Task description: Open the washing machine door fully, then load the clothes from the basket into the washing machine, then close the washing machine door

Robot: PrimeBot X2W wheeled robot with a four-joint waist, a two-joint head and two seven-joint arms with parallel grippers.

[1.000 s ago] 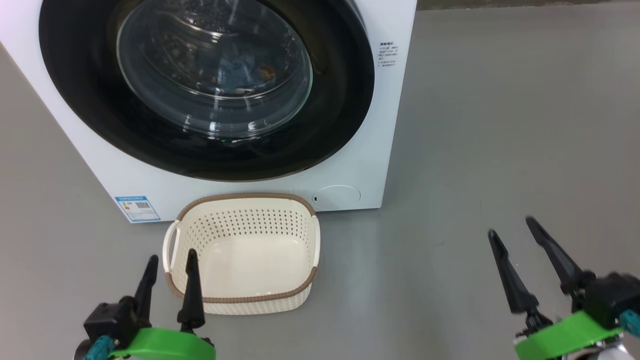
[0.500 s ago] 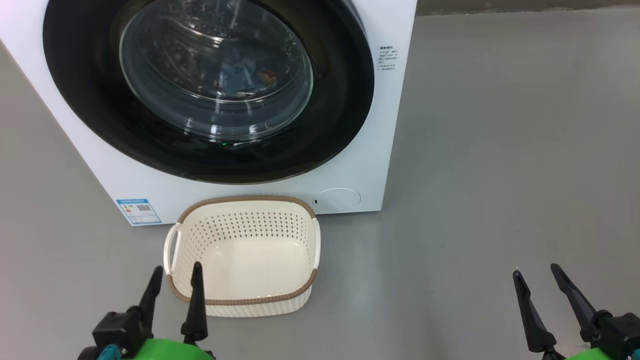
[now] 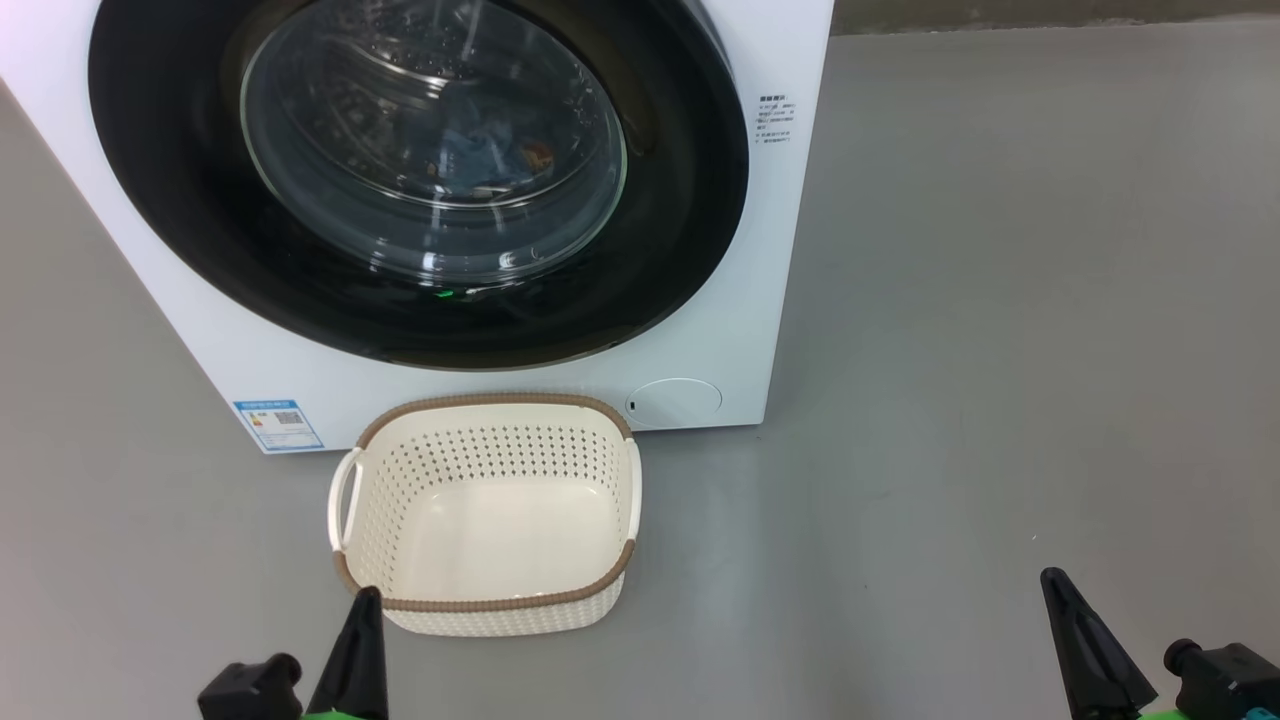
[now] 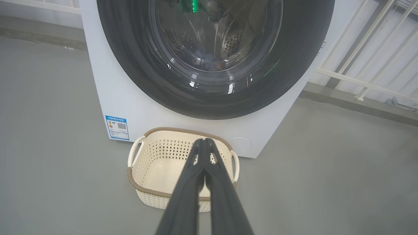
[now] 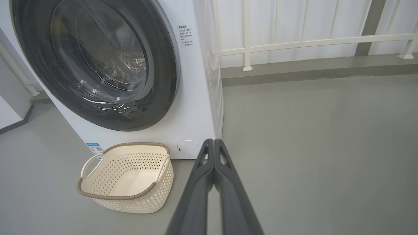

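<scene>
left gripper (image 4: 204, 142), fingers pressed together and holding nothing, hangs at the basket's (image 3: 490, 603) 7 o'clock corner. right gripper (image 5: 214, 141), likewise closed and bare, is well off at its 3 o'clock over grey floor (image 3: 1000, 350). the cream perforated basket sits just before the white washer (image 3: 300, 370). its glossy black door (image 3: 690, 200) is closed, with blue clothes (image 3: 480, 150) behind the glass. a blue qr label (image 3: 278, 424) is at the basket's 10 o'clock, its print unreadable.
</scene>
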